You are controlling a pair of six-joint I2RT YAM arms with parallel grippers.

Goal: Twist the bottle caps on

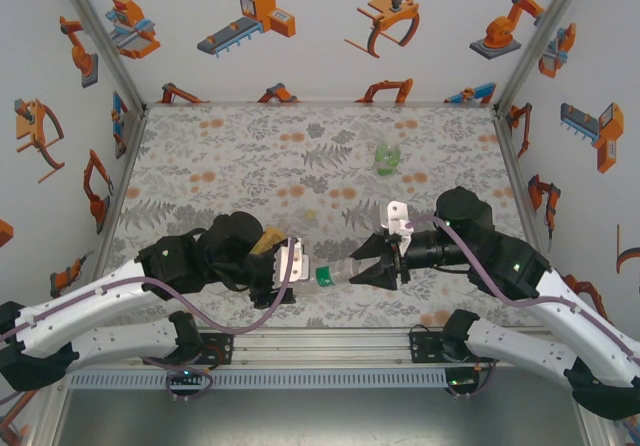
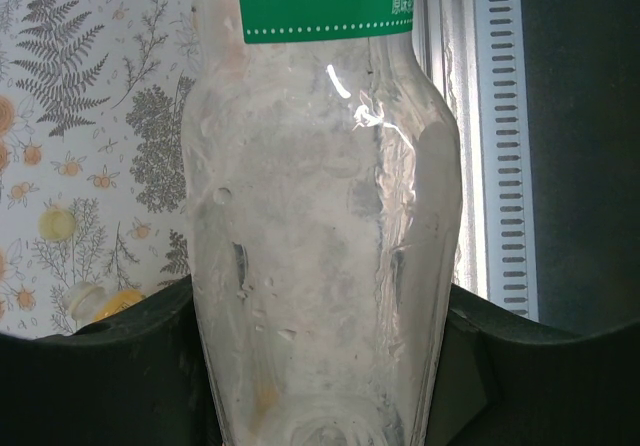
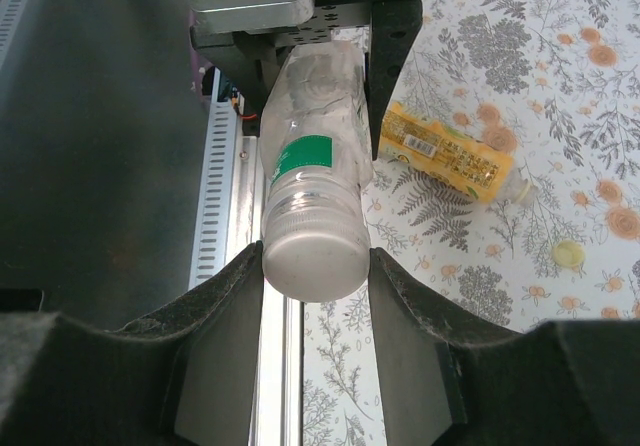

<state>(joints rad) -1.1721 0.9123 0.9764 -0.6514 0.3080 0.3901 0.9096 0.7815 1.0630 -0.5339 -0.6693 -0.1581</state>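
Ends of clear bottle (image 2: 320,266) off the left wrist view; orange bottle (image 1: 268,239) half behind left arm (image 1: 180,261).

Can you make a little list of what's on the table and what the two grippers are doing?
left gripper: shut on the clear bottle, low on its body
right gripper: shut on the white cap of that bottle
clear bottle: held sideways between both grippers
orange bottle: lying on the table
green bottle: far side of the table
loose cap: pale yellow, on the table near the orange bottle
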